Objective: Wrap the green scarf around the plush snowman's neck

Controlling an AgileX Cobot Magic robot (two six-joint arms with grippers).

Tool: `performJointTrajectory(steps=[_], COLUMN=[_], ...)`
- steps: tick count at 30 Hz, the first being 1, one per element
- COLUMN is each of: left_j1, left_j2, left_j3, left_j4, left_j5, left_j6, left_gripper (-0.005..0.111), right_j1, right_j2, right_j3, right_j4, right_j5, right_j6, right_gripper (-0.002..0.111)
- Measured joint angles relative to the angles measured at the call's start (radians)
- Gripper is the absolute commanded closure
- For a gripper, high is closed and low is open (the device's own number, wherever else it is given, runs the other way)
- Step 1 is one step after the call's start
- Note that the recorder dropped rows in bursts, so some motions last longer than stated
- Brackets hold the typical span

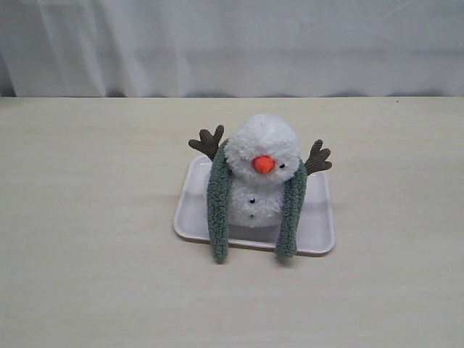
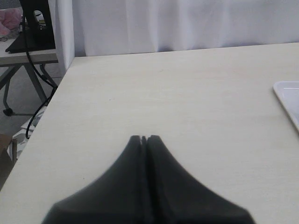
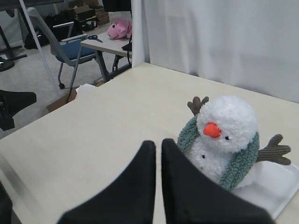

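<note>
The plush snowman (image 1: 262, 145) sits upright on a white tray (image 1: 185, 217), with its orange nose facing the front. The green scarf (image 1: 217, 206) lies draped behind the snowman's neck (image 1: 255, 178), and its two ends hang down the front on either side, past the tray's front rim. Neither gripper appears in the exterior view. My left gripper (image 2: 144, 137) is shut, empty, over bare table, with only the tray's corner (image 2: 287, 95) in its view. My right gripper (image 3: 159, 142) is shut but for a thin slit, empty, short of the snowman (image 3: 229, 121) and scarf (image 3: 240, 163).
A white curtain (image 1: 232, 43) hangs behind the table. In the left wrist view the table edge (image 2: 44, 116) drops to a floor with cables and a stand. In the right wrist view a chair (image 3: 72, 49) and a side table with a pink plush (image 3: 119, 29) stand beyond the table.
</note>
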State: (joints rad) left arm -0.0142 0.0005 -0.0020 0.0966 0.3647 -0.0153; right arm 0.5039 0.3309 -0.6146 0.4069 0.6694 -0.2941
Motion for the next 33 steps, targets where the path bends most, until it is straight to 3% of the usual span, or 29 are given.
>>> performJointTrajectory(steps=[15,33], left_j1=[0.000,0.000], left_j2=[0.000,0.000], left_j3=[0.000,0.000], left_j4=[0.000,0.000], left_j5=[0.000,0.000], left_j6=[0.000,0.000], left_gripper=[0.107,0.107], right_j1=[0.000,0.000], right_j2=[-0.017,-0.271], right_j3=[0.000,0.000], right_j4=[0.000,0.000], right_j5=[0.001,0.002], right_j6=[0.000,0.000], right_gripper=[0.104,0.104])
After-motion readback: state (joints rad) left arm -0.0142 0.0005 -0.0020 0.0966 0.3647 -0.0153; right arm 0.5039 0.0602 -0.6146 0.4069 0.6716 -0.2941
